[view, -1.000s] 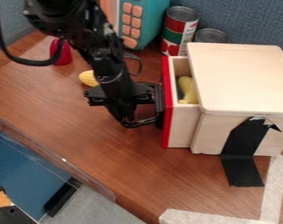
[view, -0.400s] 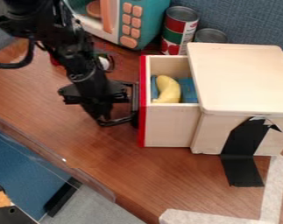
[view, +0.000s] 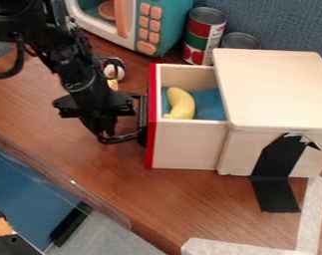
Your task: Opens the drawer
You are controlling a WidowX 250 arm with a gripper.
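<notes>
While the open drawer (view: 186, 147) lies just beside the fingers (view: 142, 117), I cannot tell their grip.

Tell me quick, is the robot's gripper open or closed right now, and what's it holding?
Gripper: right at the drawer's red front; whether it's open, closed or holding anything can't be told.

The drawer (view: 190, 144) is pale wood with a bright red front (view: 151, 124), and the box (view: 273, 89) is the same pale wood. A yellow banana (view: 182, 103) lies on blue cloth (view: 208, 104). The tool (view: 126, 122) is black, as is the tape (view: 275, 174). The worktop (view: 96, 169) is reddish brown with streaky grain. The toy microwave (view: 164, 25) is teal and white with peach buttons (view: 147, 48). One can (view: 204, 35) has red, green and white bands.
</notes>
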